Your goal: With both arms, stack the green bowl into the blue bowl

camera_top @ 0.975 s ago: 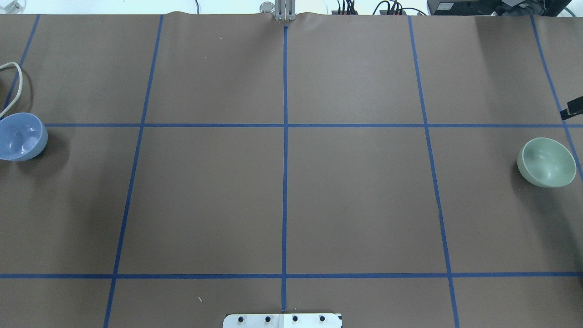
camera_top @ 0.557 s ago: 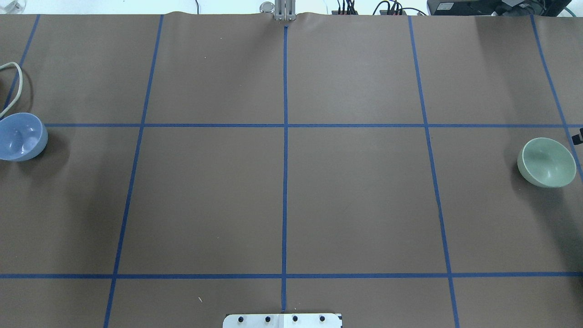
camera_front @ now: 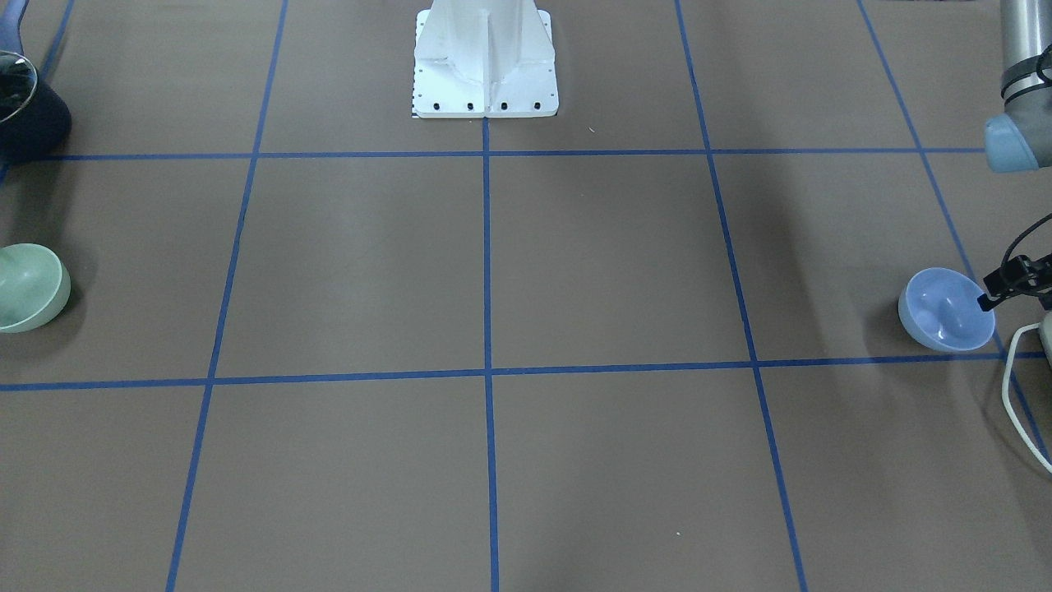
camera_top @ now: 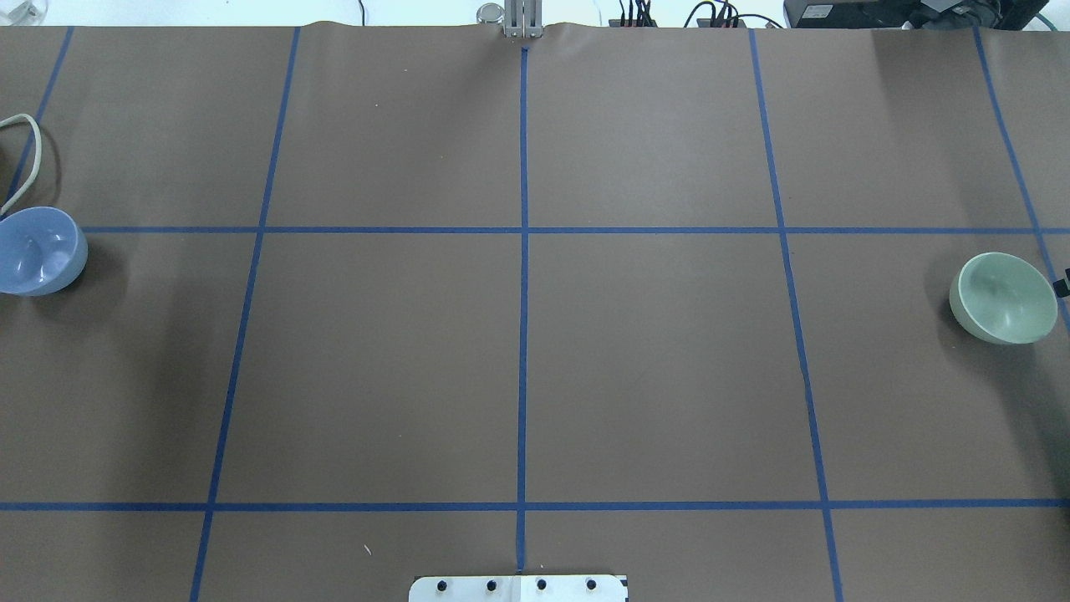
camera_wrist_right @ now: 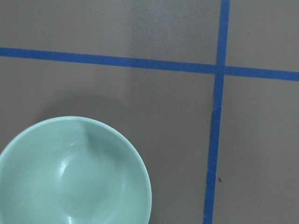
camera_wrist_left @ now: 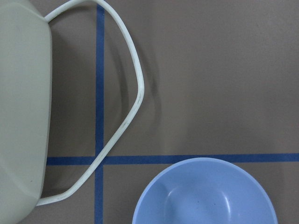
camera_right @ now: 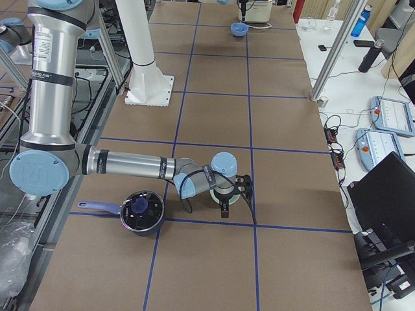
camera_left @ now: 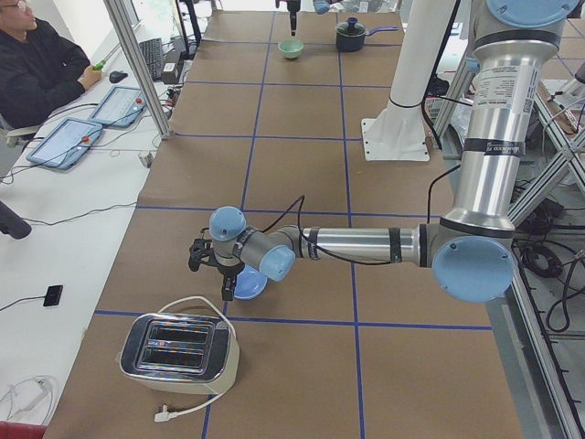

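The green bowl (camera_top: 1003, 298) stands upright at the table's far right; it fills the lower left of the right wrist view (camera_wrist_right: 74, 172). The blue bowl (camera_top: 38, 251) stands upright at the far left and shows in the left wrist view (camera_wrist_left: 205, 193). My left gripper (camera_left: 227, 291) points down over the blue bowl's outer rim; only its tip (camera_front: 984, 302) shows from the front. My right gripper (camera_right: 225, 208) points down beside the green bowl, which that view hides; just a black sliver (camera_top: 1063, 287) shows overhead. Both grippers are open.
A toaster (camera_left: 180, 352) with a white cord (camera_wrist_left: 133, 93) sits just outside the blue bowl. A dark pot (camera_right: 141, 212) with a blue handle stands near the green bowl. The white pedestal (camera_front: 485, 66) is at the robot's side. A seated operator (camera_left: 37, 64) is at a side desk.
The black tip of my right gripper at the overhead view's right edge has moved towards the robot, from beyond the green bowl to level with it. Both bowls have stayed put.
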Robot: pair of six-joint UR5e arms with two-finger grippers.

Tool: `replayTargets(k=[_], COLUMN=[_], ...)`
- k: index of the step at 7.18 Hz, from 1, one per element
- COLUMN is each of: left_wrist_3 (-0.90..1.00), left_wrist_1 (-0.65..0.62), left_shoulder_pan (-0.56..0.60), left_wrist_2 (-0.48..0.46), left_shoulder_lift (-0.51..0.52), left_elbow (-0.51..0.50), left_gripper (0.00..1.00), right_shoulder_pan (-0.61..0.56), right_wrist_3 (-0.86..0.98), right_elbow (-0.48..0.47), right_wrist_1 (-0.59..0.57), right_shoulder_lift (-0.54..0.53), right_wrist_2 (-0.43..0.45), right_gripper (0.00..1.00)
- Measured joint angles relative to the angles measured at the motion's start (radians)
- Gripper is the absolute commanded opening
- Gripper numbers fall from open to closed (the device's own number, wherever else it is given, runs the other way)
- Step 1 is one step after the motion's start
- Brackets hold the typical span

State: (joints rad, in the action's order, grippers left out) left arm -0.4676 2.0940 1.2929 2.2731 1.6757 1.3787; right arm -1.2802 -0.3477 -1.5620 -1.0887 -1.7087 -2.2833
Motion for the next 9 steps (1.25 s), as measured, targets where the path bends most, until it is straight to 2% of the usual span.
replayTargets(k=[6,9], left_wrist_3=[-0.001,0.0], left_wrist_1=[0.033,0.117], left_shoulder_pan=[-0.044,-0.057], left_wrist_2=[-0.036,-0.07], left_shoulder_lift=[0.02,0.021], left_elbow=[-0.052,-0.111], left_gripper=[0.98,0.98], right_shoulder_pan=[0.038,0.046], right_wrist_3=[-0.006,-0.009], right_elbow=[0.053,0.057], right_wrist_1=[0.04,0.047], right_shoulder_lift=[-0.002,-0.001], right_wrist_2=[0.001,0.001], right_gripper=[1.0,1.0])
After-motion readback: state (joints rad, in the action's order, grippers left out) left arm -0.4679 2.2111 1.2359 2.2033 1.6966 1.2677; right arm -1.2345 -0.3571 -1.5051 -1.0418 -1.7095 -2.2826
